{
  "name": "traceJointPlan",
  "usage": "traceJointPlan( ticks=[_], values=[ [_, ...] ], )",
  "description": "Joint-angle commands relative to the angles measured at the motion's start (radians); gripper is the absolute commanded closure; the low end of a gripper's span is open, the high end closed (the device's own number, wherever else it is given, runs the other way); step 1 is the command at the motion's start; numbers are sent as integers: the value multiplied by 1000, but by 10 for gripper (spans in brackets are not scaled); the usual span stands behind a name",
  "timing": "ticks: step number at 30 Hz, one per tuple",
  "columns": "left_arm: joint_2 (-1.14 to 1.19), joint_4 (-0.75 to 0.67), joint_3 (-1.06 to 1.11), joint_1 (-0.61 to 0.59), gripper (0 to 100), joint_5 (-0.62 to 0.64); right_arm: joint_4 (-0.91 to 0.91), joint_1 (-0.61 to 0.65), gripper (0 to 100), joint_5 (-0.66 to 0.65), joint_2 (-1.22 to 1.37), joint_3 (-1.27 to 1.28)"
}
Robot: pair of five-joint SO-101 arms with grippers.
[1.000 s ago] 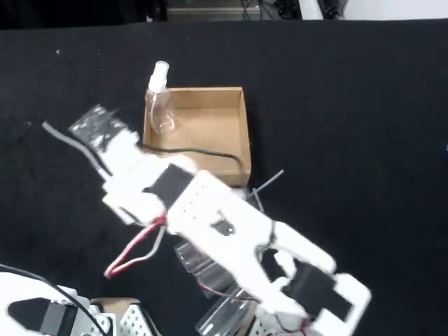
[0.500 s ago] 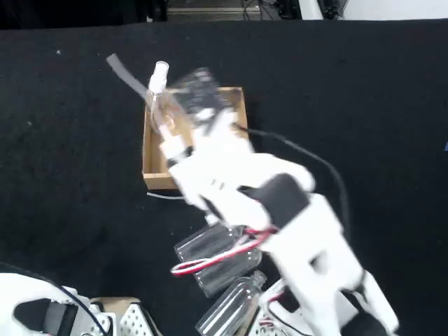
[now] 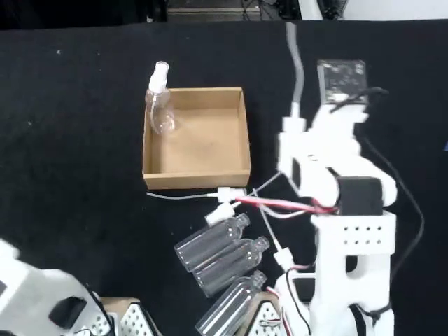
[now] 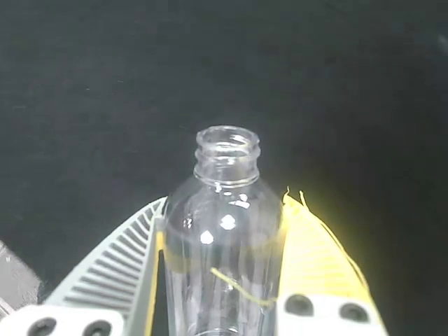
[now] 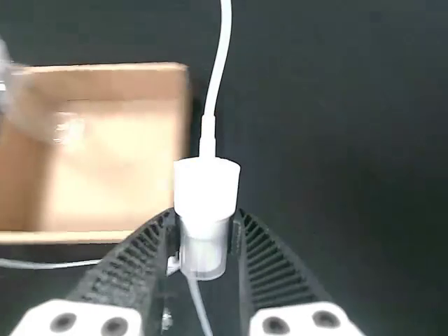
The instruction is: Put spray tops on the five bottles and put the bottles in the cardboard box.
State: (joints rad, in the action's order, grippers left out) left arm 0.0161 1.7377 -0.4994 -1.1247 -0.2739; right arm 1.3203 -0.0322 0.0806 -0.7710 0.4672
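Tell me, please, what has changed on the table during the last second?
The right arm swung from left of the cardboard box, across it, to its right, carrying the spray top in its shut tool. The box, the capped bottle inside and three lying bottles stayed put.

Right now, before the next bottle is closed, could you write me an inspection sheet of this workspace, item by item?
Surface: black table cloth, flat.
Job's things: cardboard box holds one capped bottle upright in a far corner; three open bottles lie in front of it; loose spray top lies by the box's front wall.
Clutter: nothing seen.
Grippers: left jaws shut on held bottle, neck open; right jaws shut on held spray top, tube pointing away.
Cables: red and white wires run from the right arm.
Surroundings: dim gear beyond the far edge, unidentifiable.
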Motion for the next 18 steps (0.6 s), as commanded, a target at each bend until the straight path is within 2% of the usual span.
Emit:
traceJointPlan(
  ticks=[1,5,12,18],
  values=[
    [-172,-86,162,125,970,57,-98,-130,986,-8,-28,62],
    [-315,-213,409,255,970,94,-219,-252,986,-8,-28,182],
    [-600,-615,940,472,970,213,-414,-393,986,-25,-25,360],
    [-827,-944,1313,636,970,301,-442,-466,986,-34,114,355]
  ],
)
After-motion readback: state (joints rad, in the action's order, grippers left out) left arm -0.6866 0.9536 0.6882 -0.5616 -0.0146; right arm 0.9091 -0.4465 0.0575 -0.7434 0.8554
